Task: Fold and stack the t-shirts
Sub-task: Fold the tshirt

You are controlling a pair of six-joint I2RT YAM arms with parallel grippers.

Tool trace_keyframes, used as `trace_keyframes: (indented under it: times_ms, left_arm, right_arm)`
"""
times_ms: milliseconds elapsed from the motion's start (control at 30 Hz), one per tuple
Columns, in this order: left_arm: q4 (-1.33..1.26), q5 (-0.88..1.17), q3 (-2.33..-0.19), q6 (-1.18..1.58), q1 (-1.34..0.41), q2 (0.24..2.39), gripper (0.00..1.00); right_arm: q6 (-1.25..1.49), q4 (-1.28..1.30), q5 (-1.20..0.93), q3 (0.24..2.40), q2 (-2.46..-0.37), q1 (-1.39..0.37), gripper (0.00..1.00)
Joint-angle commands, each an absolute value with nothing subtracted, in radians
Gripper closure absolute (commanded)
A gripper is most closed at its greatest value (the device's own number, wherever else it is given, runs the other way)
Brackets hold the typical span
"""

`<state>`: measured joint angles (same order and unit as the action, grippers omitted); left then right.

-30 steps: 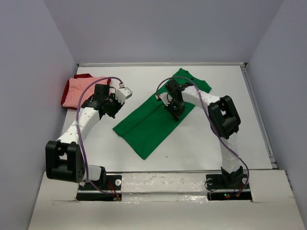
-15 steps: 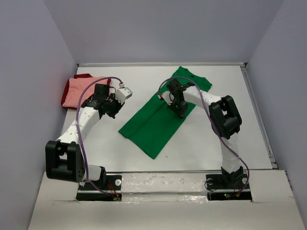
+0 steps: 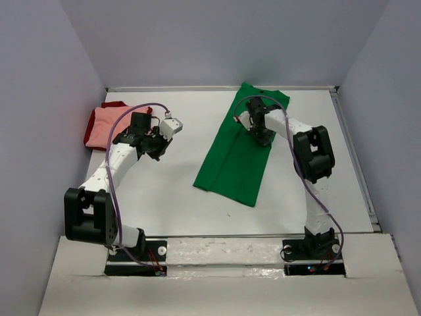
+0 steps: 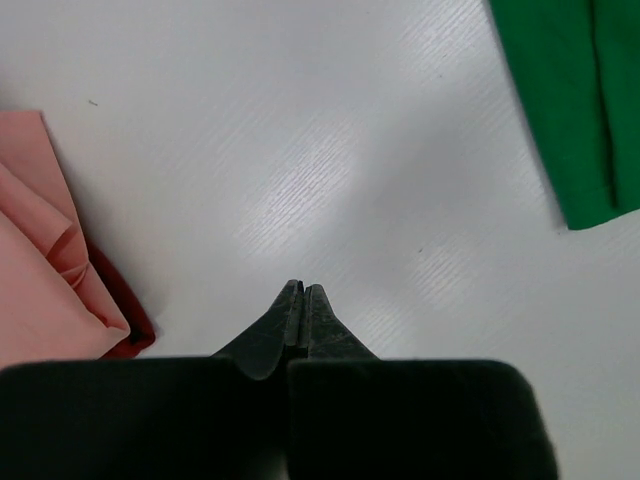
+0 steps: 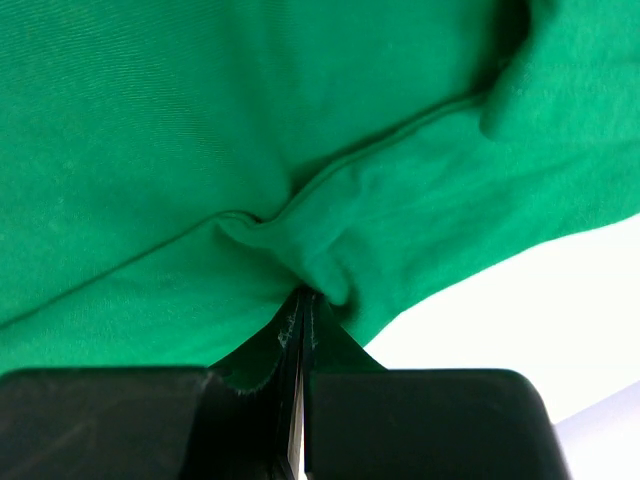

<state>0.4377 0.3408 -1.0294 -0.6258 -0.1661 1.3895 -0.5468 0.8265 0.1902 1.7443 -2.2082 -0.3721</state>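
Note:
The bright green t-shirt (image 3: 240, 155) lies folded lengthwise on the white table, running from the back centre toward the front. My right gripper (image 3: 263, 135) is shut on a pinched fold of it (image 5: 320, 265) near its upper right edge. The salmon pink t-shirt (image 3: 105, 125) lies folded at the back left on top of the dark red t-shirt (image 3: 113, 105); both show at the left of the left wrist view, the pink one (image 4: 35, 270) over the red one (image 4: 130, 335). My left gripper (image 3: 158, 145) is shut and empty over bare table (image 4: 302, 290) between the pile and the green shirt (image 4: 570, 90).
The white table (image 3: 164, 197) is walled by grey panels at the back and both sides. A raised rim (image 3: 355, 158) runs along the table's right edge. Cables loop over both arms.
My right gripper has dragged the green t-shirt toward the back right, swinging it from a diagonal to nearly straight front-to-back. The left arm has barely moved.

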Motion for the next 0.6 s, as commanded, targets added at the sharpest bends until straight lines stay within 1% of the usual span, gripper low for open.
trace_keyframes:
  times_ms: [0,300,333,367,400,467,500,533,567]
  left_arm:
    - [0.453,0.367,-1.071,-0.612,-0.167,1.399,1.00]
    - [0.442,0.417,-1.098,-0.607,-0.176,1.391,1.00]
    - [0.442,0.425,-1.103,-0.604,-0.176,1.391,1.00]
    - [0.443,0.433,-1.114,-0.600,-0.176,1.391,0.93]
    - [0.451,0.433,-1.121,-0.600,-0.176,1.394,0.93]
    - [0.462,0.442,-1.134,-0.606,-0.176,1.404,0.87]
    - [0.466,0.446,-1.138,-0.618,-0.176,1.404,0.67]
    - [0.468,0.449,-1.138,-0.618,-0.176,1.404,0.63]
    - [0.463,0.449,-1.134,-0.623,-0.175,1.394,0.63]
  right_arm:
    - [-0.574,0.793,0.213,1.740,-2.218,-0.364,1.00]
    - [-0.511,0.939,-0.006,1.736,-1.938,-0.364,1.00]
    - [-0.496,0.966,-0.038,1.758,-1.899,-0.364,0.94]
    - [-0.492,0.998,-0.090,1.770,-1.887,-0.364,0.82]
    - [-0.488,1.012,-0.113,1.784,-1.879,-0.364,0.79]
    - [-0.469,1.040,-0.164,1.827,-1.881,-0.373,0.75]
    - [-0.465,1.064,-0.172,1.842,-1.890,-0.389,0.71]
    - [-0.460,1.075,-0.178,1.857,-1.900,-0.400,0.71]
    - [-0.454,1.080,-0.184,1.876,-1.923,-0.409,0.73]
